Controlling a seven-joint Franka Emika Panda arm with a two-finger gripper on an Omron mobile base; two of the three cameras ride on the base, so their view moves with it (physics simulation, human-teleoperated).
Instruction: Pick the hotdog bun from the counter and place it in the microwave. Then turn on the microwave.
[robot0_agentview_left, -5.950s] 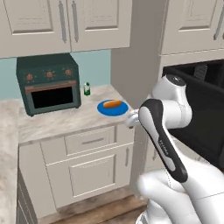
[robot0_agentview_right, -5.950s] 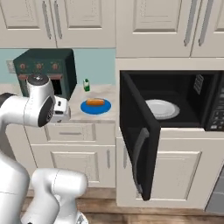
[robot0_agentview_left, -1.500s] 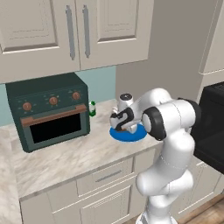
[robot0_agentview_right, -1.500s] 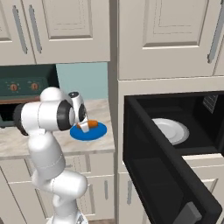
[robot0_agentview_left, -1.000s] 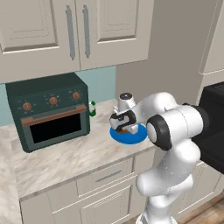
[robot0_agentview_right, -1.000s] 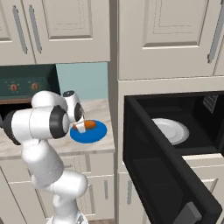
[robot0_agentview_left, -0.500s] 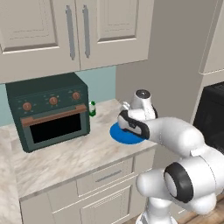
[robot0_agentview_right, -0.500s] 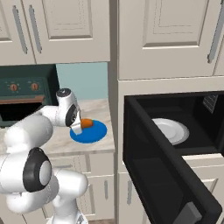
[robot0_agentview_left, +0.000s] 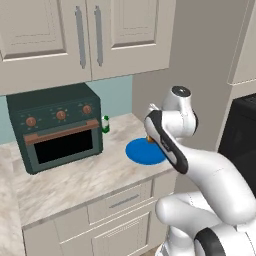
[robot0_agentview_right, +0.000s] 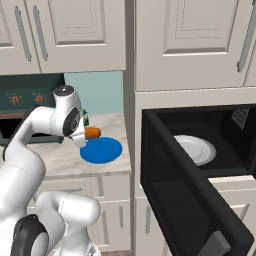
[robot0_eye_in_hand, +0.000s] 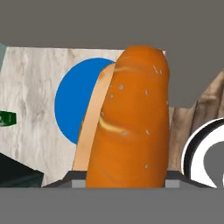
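The orange-tan hotdog bun hangs just above the round blue plate on the beige counter, with my gripper shut on it. Close up in the hand view, the bun stands between the jaws, with the blue plate and the marbled counter below. From the left, a sliver of the bun peeks out beside my wrist over the plate. To the right, the black microwave stands with its door swung open, a white plate inside.
A dark green toaster oven sits at the back left of the counter, with a small green bottle beside it. Cream cabinets hang overhead. The open microwave door juts out to the right of the counter's end.
The bun has come up a little off the blue plate in the gripper. My arm has swung round, elbow lower and nearer the cameras.
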